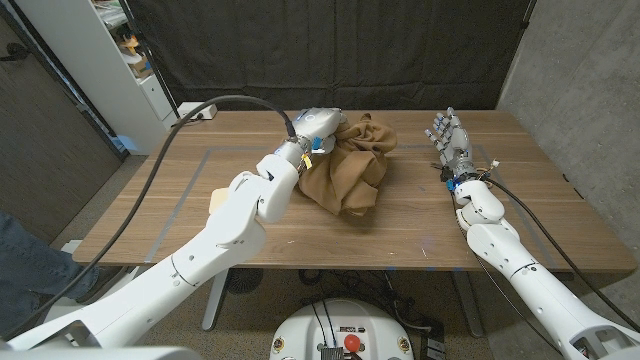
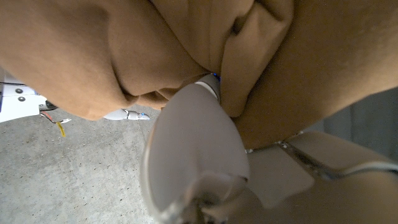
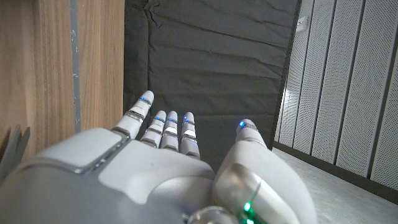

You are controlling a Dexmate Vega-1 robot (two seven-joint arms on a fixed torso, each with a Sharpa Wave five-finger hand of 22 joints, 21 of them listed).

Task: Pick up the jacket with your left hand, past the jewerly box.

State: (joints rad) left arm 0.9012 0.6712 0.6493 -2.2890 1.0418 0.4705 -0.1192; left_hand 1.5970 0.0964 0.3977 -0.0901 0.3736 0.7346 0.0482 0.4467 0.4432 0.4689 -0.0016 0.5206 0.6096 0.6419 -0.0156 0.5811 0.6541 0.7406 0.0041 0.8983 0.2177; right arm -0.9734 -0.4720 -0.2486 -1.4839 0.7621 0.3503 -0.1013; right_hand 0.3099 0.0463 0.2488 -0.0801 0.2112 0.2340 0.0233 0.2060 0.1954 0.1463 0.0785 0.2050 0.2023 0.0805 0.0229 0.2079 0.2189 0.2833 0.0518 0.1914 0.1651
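The jacket hangs bunched above the desk with my left hand buried in its far edge, fabric around the fingers, so I judge the grasp done and the jacket lifted, while my right hand waits splayed and empty.

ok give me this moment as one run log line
left hand: gripping jacket | jacket: bunched, held above table | right hand: open, holds nothing | jewelry box: not identifiable
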